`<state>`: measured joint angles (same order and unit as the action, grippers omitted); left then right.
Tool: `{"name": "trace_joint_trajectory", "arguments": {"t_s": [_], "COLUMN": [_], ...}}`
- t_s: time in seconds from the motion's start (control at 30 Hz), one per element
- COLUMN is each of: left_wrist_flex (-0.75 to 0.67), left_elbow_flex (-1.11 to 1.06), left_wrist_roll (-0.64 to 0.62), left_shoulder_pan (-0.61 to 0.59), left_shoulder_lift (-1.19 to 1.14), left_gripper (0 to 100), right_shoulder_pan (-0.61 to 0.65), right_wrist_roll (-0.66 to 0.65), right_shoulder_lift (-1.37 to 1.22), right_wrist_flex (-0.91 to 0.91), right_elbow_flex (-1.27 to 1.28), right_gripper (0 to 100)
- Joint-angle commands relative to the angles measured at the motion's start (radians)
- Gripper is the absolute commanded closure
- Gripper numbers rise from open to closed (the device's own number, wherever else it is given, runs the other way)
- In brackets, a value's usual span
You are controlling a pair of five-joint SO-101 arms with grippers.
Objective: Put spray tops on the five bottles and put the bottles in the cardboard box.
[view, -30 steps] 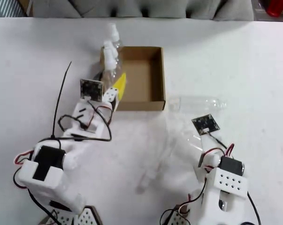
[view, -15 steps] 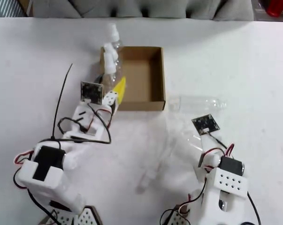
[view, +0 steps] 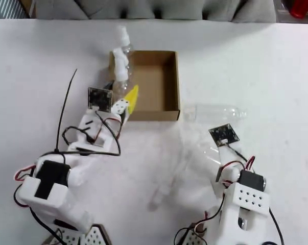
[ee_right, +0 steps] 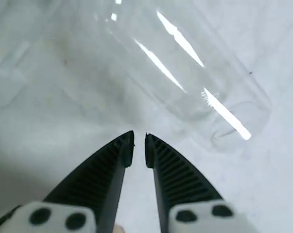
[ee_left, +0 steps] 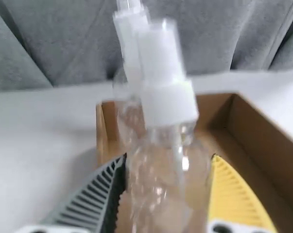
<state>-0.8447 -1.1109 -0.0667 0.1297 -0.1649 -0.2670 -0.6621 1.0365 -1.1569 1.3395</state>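
My left gripper (view: 124,98) is shut on a clear bottle (ee_left: 158,179) with a white spray top (ee_left: 163,97), gripped between the grey and yellow fingers. It holds the bottle upright at the left wall of the cardboard box (view: 170,87). A second topped bottle (view: 123,39) stands just beyond it, inside the box along its left wall. A clear bottle without a top (view: 214,113) lies on the table to the right of the box. My right gripper (ee_right: 139,148) is shut on nothing just short of that bottle (ee_right: 185,63), low over the table.
Faint clear bottle shapes (view: 169,173) lie on the white table between the two arms. A black cable (view: 66,107) arches up beside the left arm. Grey cushions run along the table's far edge.
The left gripper and its bottle have shifted slightly at the box's left wall. The right arm has stayed still.
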Motion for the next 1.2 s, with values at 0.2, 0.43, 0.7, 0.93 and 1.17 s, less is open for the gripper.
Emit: {"name": "trace_joint_trajectory", "arguments": {"t_s": [0.2,0.43,0.7,0.93,1.17], "left_wrist_flex": [0.018,0.012,0.02,0.077,0.081], "left_elbow_flex": [-0.005,-0.023,-0.095,-0.095,-0.098], "left_wrist_roll": [0.009,0.011,0.005,0.003,0.009], "left_shoulder_pan": [0.005,0.01,0.012,0.012,0.013], "left_shoulder_lift": [0.01,0.021,0.182,0.194,0.196], "left_gripper": [74,74,72,66,66], "right_shoulder_pan": [-0.007,-0.007,-0.007,-0.007,-0.005], "right_wrist_roll": [-0.011,-0.011,-0.011,-0.011,-0.011], "right_shoulder_lift": [0.008,0.007,0.005,0.004,0.004], "right_wrist_flex": [0.015,0.016,0.016,0.016,0.016], "right_elbow_flex": [-0.005,-0.005,-0.005,-0.003,-0.003], "right_gripper": [98.1,98.1,98.1,98.1,98.1]}}
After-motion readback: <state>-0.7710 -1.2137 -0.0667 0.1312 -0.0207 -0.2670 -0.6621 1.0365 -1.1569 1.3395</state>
